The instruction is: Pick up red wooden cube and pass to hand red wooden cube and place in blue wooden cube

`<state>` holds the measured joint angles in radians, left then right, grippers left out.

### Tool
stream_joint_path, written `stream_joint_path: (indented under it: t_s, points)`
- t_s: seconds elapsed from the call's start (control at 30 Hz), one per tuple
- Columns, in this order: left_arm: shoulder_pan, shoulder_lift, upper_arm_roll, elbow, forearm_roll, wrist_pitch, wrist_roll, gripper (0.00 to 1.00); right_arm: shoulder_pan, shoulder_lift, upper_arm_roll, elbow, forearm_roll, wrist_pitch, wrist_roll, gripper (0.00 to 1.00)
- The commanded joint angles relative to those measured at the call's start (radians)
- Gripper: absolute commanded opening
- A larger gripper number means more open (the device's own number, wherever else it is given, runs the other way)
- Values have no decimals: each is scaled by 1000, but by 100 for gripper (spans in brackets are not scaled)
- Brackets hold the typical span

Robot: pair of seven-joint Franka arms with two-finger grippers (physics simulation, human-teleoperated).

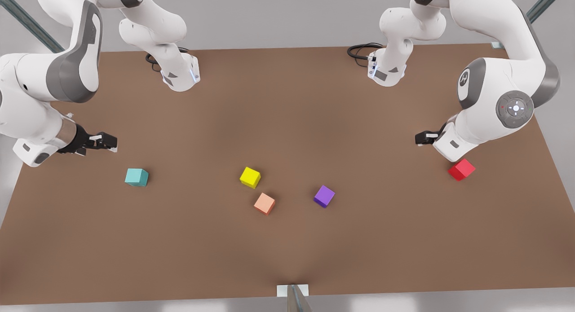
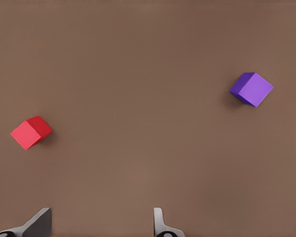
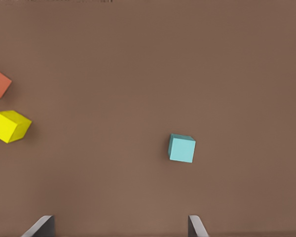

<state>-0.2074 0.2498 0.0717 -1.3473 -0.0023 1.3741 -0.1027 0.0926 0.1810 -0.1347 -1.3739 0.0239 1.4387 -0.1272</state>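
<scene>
— One red wooden cube (image 1: 461,169) is what the whole job starts with, and it lies free on the brown bench (image 1: 287,240) at the front view's right, turned a little askew to the bench edges.

— Which arm is nearer?

— I judge the left one. Its pincer (image 1: 426,138) hangs just beside the cube, a little toward the far edge and the middle of the bench. The left wrist view has the red wooden cube (image 2: 31,132) off to one side of the fingertips (image 2: 159,222), not between them, so the approach needs a sideways shift and some wrist turn to square up with the faces.

— Released?

— Yes, fingers spread, nothing held.

— And the other?

— Right pincer (image 1: 104,141) waits at the front view's left, likewise spread and empty, near the blue wooden cube (image 1: 136,177). Three cubes, yellow (image 1: 250,177), salmon-orange (image 1: 264,203) and purple (image 1: 324,196), lie between, well apart from the red one.
</scene>
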Motion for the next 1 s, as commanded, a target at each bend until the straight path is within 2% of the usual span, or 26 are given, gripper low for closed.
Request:
stream_joint_path:
  t_s: [0.0, 0.07, 0.1, 0.2, 0.23, 0.3, 0.33, 0.4, 0.57, 0.67, 0.8, 0.97]
  points:
    - [0, 0, 2, 0, -11, 8, -17, 100, -1, 0, 0, -1, -1, 8, 64, 100]
    - [2, 11, 3, -1, -8, 8, -22, 100, 6, 23, -2, 6, -7, 11, 55, 100]
    - [13, 71, 63, 3, -8, 10, -25, 100, 13, 37, -3, 6, -10, 15, 57, 100]
    - [120, 215, 180, -7, -68, 217, -22, 100, 69, 90, -2, 4, -71, 72, 67, 100]
    - [174, 253, 189, -26, -88, 270, -19, 100, 64, 123, -2, 4, -59, 81, 69, 100]
    - [183, 262, 263, -141, -139, 447, -19, 100, 67, 123, -2, 4, -59, 81, 86, 100]
    - [210, 282, 269, -142, -149, 493, -20, 100, 69, 123, -2, 10, -61, 81, 86, 100]
    - [224, 287, 307, -260, -202, 648, -22, 100, 72, 126, 0, 7, -38, 80, 74, 100]
    - [241, 279, 315, -309, -248, 669, -83, 100, 67, 133, 0, 2, -10, 78, 66, 100]
    - [266, 264, 315, -444, -248, 758, -77, 100, 65, 135, 0, -2, -6, 78, 66, 100]
    - [272, 259, 315, -540, -249, 888, -75, 100, 65, 135, 0, -13, -4, 78, 66, 100]
    - [269, 267, 315, -552, -251, 904, -75, 100, 64, 141, 0, -13, 10, 78, 64, 100]
